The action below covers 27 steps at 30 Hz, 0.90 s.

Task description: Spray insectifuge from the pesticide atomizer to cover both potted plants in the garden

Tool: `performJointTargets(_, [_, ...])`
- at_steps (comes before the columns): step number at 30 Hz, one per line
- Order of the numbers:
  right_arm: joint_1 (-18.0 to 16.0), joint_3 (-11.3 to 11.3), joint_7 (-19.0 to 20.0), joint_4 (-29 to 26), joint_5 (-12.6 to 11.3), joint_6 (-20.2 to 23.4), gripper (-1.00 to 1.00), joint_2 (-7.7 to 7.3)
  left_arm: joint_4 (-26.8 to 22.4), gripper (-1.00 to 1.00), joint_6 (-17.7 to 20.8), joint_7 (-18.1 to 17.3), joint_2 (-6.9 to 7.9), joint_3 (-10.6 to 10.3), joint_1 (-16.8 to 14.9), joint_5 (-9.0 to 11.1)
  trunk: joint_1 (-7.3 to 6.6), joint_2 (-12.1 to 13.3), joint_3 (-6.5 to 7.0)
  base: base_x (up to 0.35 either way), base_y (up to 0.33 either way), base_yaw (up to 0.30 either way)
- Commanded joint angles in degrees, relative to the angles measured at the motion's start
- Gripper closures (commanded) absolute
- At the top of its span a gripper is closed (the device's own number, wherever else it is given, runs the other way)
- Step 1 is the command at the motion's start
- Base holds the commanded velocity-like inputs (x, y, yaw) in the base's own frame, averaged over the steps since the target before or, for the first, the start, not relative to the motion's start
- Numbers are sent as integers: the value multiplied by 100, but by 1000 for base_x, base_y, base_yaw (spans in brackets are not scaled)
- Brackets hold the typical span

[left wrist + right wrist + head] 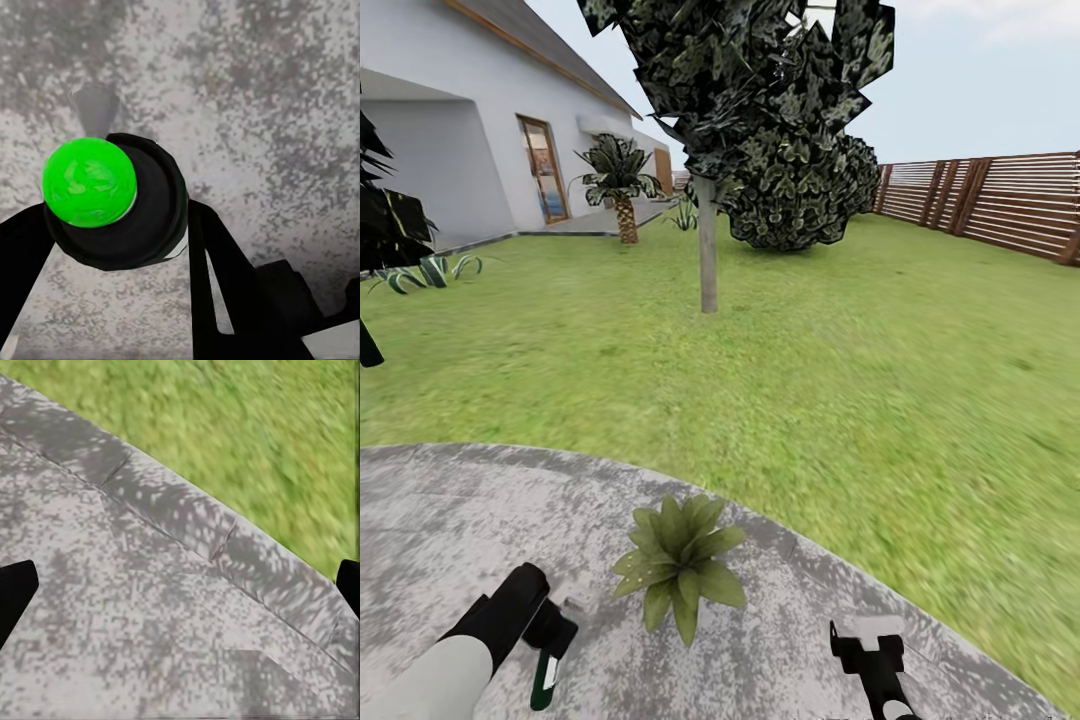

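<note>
One potted plant (677,565), a low rosette of pointed green leaves, stands on the grey gravel patio (450,520) near its curved edge. My left gripper (550,640) is just left of the plant, shut on the pesticide atomizer (547,678), whose dark body with a pale label hangs below the fingers. In the left wrist view the atomizer (112,202) shows as a dark round body with a bright green cap, held between the black fingers (206,255) above the gravel. My right gripper (865,640) hangs open to the plant's right, over the patio's rim (180,521).
Beyond the patio lies green lawn (840,380). A thin tree trunk (707,255) stands ahead, with a big dark bush (800,190) behind it. A brown slatted fence (1000,200) runs at the right. The white house (460,130), a palm (622,190) and agave tufts (430,270) are at the left.
</note>
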Motion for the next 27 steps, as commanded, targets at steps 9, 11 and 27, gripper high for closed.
performJointTargets(9, [-6,-30,-42,19,60,-7,-100,3,93,100,-11,-657,231,11,-25,-184,-1,-2,-5,0,0,-92])
performJointTargets(11, [-6,-30,-41,19,60,-6,-100,3,83,100,-10,-765,240,-25,-20,-349,-1,-2,-5,0,0,0])
performJointTargets(27, [28,-30,-43,17,60,-15,-100,3,53,100,27,-925,244,-38,-62,-597,-1,-2,-5,0,0,0])
